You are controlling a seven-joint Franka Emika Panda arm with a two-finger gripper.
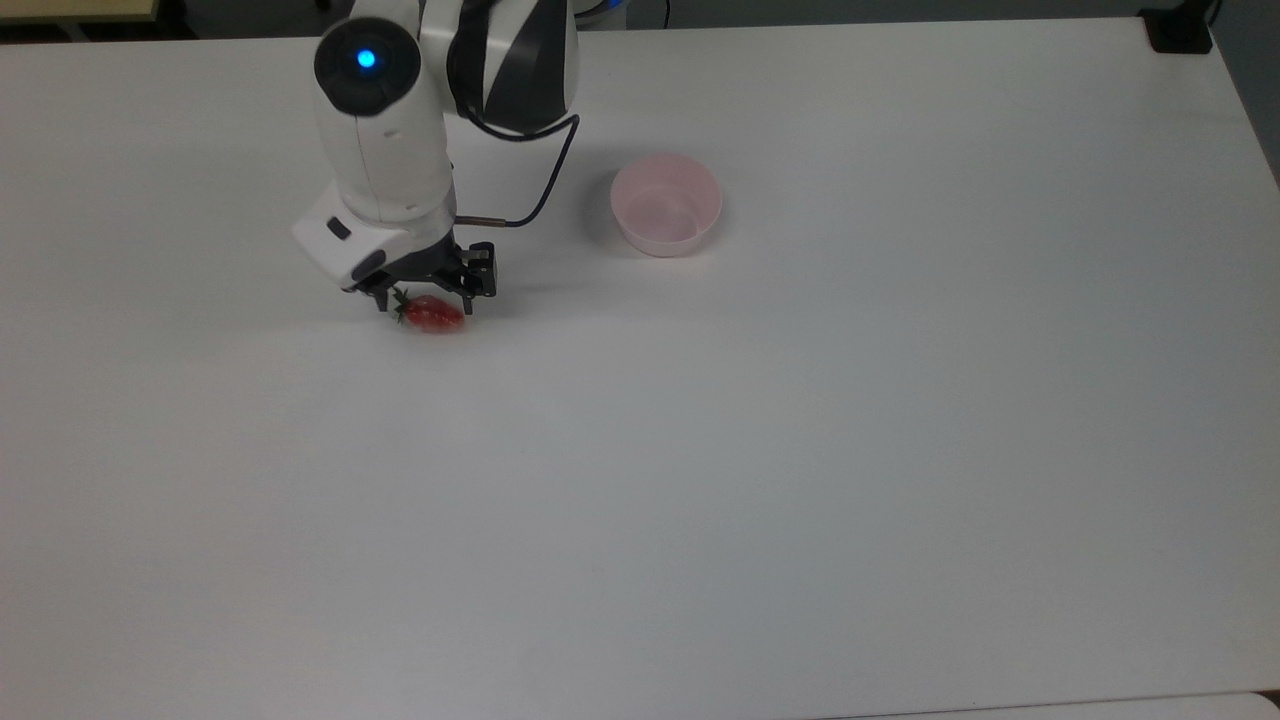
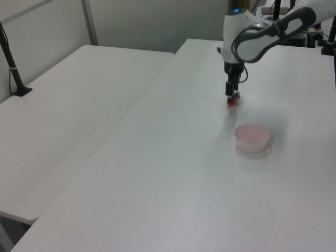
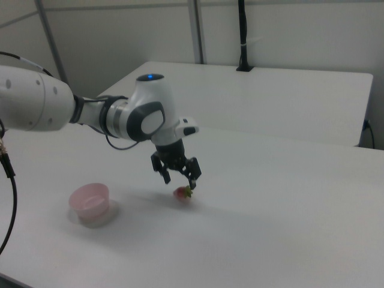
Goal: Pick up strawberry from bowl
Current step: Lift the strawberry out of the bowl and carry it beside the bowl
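The red strawberry (image 1: pixel 433 315) with its green cap lies on the white table (image 1: pixel 700 450), well to the top view's left of the pale pink bowl (image 1: pixel 666 204). The bowl holds nothing. My gripper (image 1: pixel 425 301) hovers just over the strawberry, open, its fingers spread to either side of the fruit. The right view puts the strawberry (image 3: pixel 182 193) on the tabletop just below the open gripper (image 3: pixel 181 182), with the bowl (image 3: pixel 90 203) off to the right view's left. In the left view, the gripper (image 2: pixel 230 96) points down onto the strawberry (image 2: pixel 231 102), beyond the bowl (image 2: pixel 252 138).
A black cable (image 1: pixel 545 180) loops from the wrist toward the bowl. A black clamp (image 1: pixel 1180 30) sits at the table's far right corner in the top view. A second white table (image 2: pixel 79 105) with a black post (image 2: pixel 13 65) adjoins in the left view.
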